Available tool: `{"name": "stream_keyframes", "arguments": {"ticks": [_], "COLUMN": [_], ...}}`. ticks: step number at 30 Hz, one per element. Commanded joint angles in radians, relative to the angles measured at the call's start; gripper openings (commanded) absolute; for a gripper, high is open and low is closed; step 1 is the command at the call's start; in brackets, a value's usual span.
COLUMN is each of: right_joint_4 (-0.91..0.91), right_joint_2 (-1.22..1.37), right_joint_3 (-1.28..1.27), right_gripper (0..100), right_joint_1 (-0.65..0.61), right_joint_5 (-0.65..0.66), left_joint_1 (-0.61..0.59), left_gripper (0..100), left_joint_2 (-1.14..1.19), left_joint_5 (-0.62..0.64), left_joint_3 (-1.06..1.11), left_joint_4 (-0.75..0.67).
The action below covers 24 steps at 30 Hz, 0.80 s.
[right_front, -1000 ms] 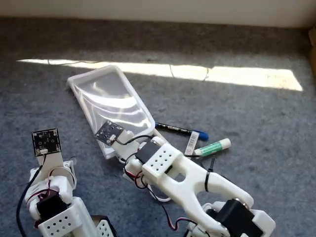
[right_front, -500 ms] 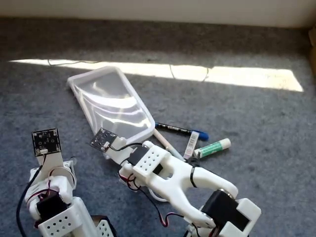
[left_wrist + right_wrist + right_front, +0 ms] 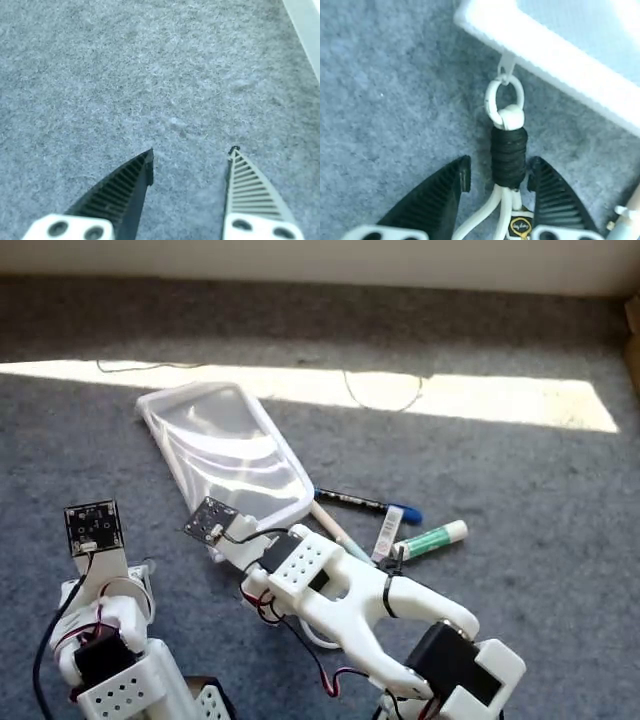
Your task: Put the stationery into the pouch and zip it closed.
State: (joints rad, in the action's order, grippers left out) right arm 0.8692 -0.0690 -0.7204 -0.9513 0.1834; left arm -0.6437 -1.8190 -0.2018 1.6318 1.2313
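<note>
Left gripper (image 3: 192, 150) is hovering, jaws apart, over grey carpet (image 3: 150, 75). Right gripper (image 3: 500, 162) is straddling the black-wrapped zipper pull (image 3: 509, 147), jaws parted and not yet clamped. Beyond, the clear pouch (image 3: 235, 450) is lying flat, with the pens (image 3: 430, 537) just beside it, outside. Step, as judged: seizing the pull. Next move: closing squarely on it, then drawing along the zip.

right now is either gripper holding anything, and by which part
Nothing firmly: the right gripper stands open around the zip pull's black wrap; the left gripper is empty.
</note>
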Motion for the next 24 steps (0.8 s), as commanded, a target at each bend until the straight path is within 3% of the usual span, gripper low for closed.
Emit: {"name": "stream_keyframes", "arguments": {"ticks": [1,7,12,19,24], "right_joint_4": [-0.016,-0.013,-0.013,-0.015,-0.018], "right_joint_2": [-0.001,-0.004,-0.065,-0.223,-0.315], "right_joint_3": [0.059,0.059,0.059,0.048,0.010], "right_gripper": [12.0,11.1,1.1,0.5,0.5], "right_joint_1": [-0.012,-0.010,0.021,0.044,0.044], "right_joint_5": [-0.006,-0.006,-0.006,-0.006,-0.008], "left_joint_1": [-0.004,-0.004,-0.004,-0.008,0.050], "left_gripper": [23,23,23,24,29], "left_joint_2": [-0.005,-0.005,-0.005,-0.005,-0.005], "left_joint_5": [-0.009,-0.009,-0.009,-0.005,0.061], "left_joint_3": [-0.005,-0.005,-0.005,-0.059,-0.153], "left_joint_4": [-0.018,-0.017,-0.018,-0.011,0.092]}}
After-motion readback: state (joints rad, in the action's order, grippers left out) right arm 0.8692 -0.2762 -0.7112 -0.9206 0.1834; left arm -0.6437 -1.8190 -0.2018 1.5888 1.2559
